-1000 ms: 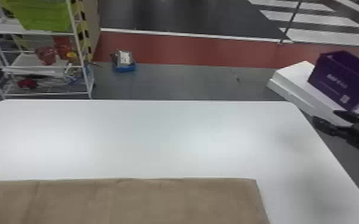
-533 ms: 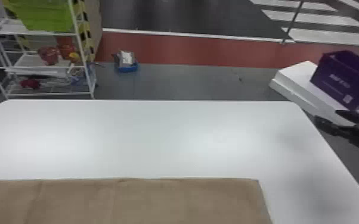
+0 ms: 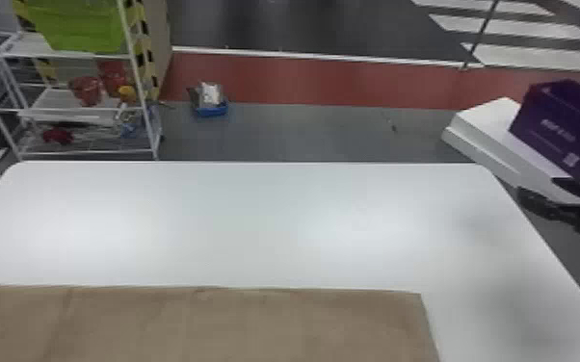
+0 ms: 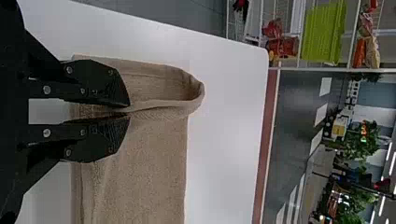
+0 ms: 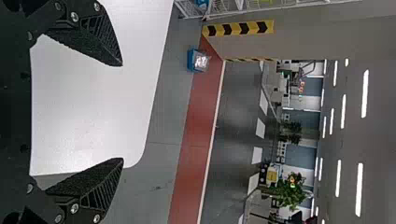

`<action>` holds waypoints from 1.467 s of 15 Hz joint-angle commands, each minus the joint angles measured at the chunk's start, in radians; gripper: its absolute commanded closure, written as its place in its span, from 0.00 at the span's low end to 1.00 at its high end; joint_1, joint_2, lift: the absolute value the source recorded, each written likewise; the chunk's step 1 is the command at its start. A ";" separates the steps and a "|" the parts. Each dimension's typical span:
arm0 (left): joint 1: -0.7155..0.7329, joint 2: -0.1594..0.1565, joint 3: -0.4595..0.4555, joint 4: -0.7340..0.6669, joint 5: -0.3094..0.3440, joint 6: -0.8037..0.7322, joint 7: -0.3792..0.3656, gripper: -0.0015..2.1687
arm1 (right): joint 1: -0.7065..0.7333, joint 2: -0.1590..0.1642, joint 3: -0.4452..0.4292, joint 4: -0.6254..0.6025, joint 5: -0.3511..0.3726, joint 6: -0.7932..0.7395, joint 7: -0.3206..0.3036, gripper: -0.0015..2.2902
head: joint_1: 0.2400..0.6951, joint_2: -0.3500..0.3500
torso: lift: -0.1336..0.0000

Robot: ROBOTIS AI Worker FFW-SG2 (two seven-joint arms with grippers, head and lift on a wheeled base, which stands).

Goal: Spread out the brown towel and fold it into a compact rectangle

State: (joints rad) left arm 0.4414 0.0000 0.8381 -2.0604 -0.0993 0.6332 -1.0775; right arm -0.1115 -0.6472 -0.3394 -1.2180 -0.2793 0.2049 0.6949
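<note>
The brown towel (image 3: 236,322) lies along the near part of the white table (image 3: 236,216) in the head view, its far edge nearly straight. My right gripper (image 3: 534,190) is at the right, beyond the table's right edge and away from the towel. In the left wrist view my left gripper (image 4: 128,112) is shut on a pinched fold of the towel (image 4: 149,154), and the cloth curls up in a loop beyond the fingertips. In the right wrist view my right gripper (image 5: 122,112) stands wide open with nothing between its fingers.
A purple box (image 3: 563,130) on white blocks (image 3: 486,120) stands just beyond the table's right side, close behind my right gripper. At the back left is a white wire shelf (image 3: 86,151) with a green bin (image 3: 82,24). A small blue tray (image 3: 212,109) sits on the floor.
</note>
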 commanded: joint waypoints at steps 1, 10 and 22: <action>0.003 -0.003 0.009 -0.017 -0.003 0.010 -0.022 0.66 | 0.000 0.001 0.000 0.000 0.000 0.000 0.000 0.08 | 1.00 0.32 | 0.07; 0.005 -0.003 -0.022 -0.067 -0.165 0.044 -0.104 0.12 | 0.000 0.001 0.013 0.014 0.002 -0.028 0.000 0.08 | 1.00 0.29 | 0.07; -0.032 -0.003 -0.059 -0.037 -0.083 0.182 0.080 0.02 | 0.004 0.000 0.013 0.014 0.000 -0.028 0.008 0.08 | 1.00 0.32 | 0.07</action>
State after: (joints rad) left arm 0.4244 0.0000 0.7868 -2.1269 -0.1833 0.8193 -1.0187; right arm -0.1074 -0.6472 -0.3266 -1.2028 -0.2792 0.1773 0.7014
